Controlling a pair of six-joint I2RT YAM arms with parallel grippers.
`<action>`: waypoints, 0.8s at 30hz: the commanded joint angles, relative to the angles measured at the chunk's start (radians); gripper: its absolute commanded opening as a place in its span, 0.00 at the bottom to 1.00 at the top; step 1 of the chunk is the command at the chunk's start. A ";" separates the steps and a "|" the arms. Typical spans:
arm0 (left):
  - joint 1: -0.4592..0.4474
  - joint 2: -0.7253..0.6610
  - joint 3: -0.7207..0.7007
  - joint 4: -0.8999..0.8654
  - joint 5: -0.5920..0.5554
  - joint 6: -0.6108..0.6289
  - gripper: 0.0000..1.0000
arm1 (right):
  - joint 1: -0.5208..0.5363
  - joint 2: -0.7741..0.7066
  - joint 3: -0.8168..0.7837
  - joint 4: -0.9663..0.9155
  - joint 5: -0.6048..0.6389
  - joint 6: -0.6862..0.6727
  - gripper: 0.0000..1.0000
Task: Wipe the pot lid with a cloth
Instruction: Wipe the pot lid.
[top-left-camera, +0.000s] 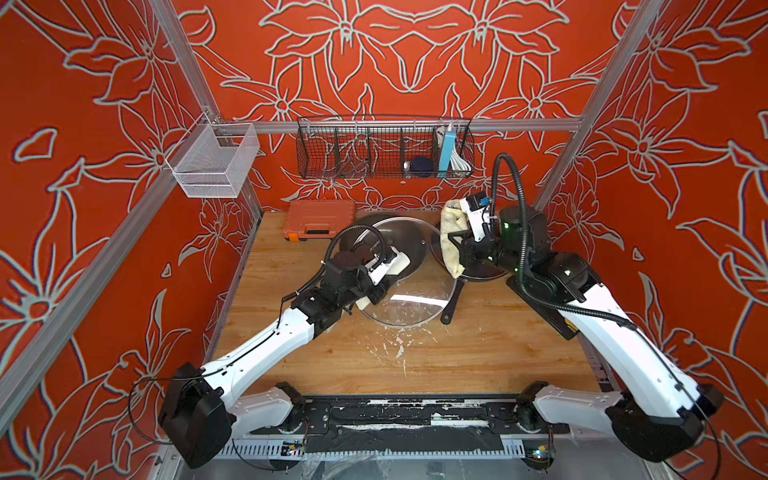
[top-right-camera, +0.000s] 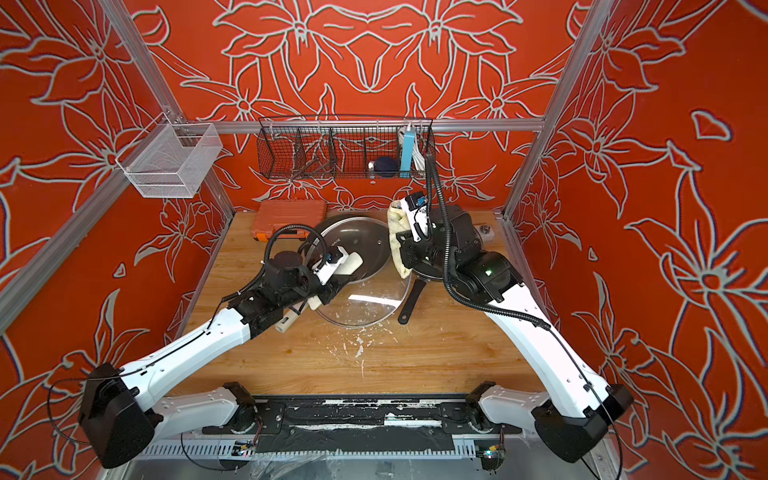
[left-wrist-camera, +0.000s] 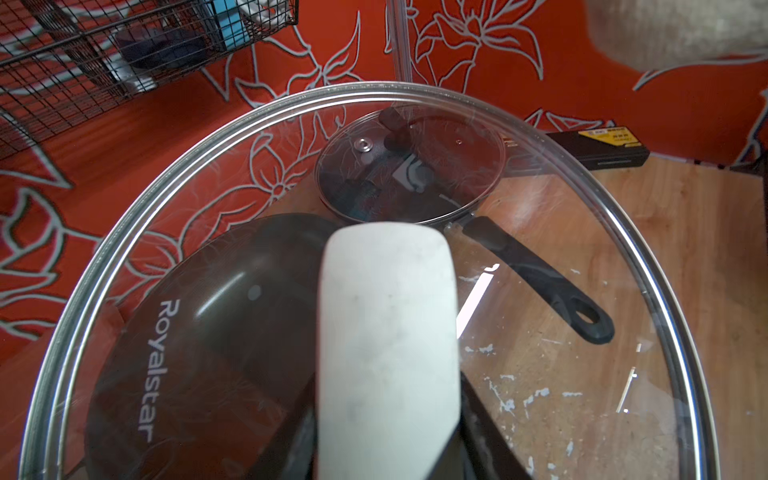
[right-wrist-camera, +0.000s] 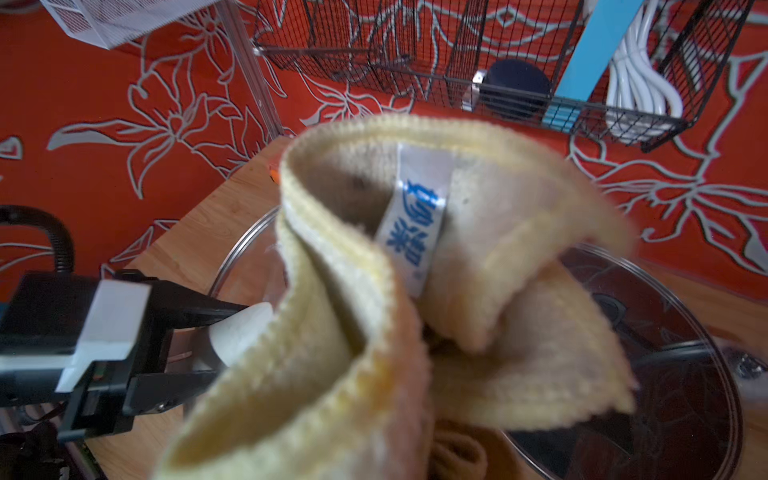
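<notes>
Over wooden tabletop (top-left-camera: 457, 353), left claw (right-wrist-camera: 226, 338) grips handle (left-wrist-camera: 386, 332) of glass lid (top-left-camera: 407, 303); right claw (top-left-camera: 459, 249), seemingly clenched, holds cloth (right-wrist-camera: 374, 332).

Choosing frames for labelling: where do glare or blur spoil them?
Both top views: a white glare streak on the clear glass pot lid. Left wrist view: another streak on it; its white handle looks soft. Right wrist view: the pale yellow cloth, near the lens, is blurred.
</notes>
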 joint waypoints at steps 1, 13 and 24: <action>-0.017 -0.097 0.024 0.377 -0.054 0.164 0.00 | 0.001 0.023 0.019 -0.086 0.047 0.051 0.00; -0.065 -0.161 -0.019 0.423 0.015 0.340 0.00 | -0.062 0.070 -0.098 -0.010 -0.135 0.143 0.00; -0.106 -0.164 -0.039 0.445 0.047 0.472 0.00 | -0.070 0.083 -0.157 0.087 -0.394 0.168 0.00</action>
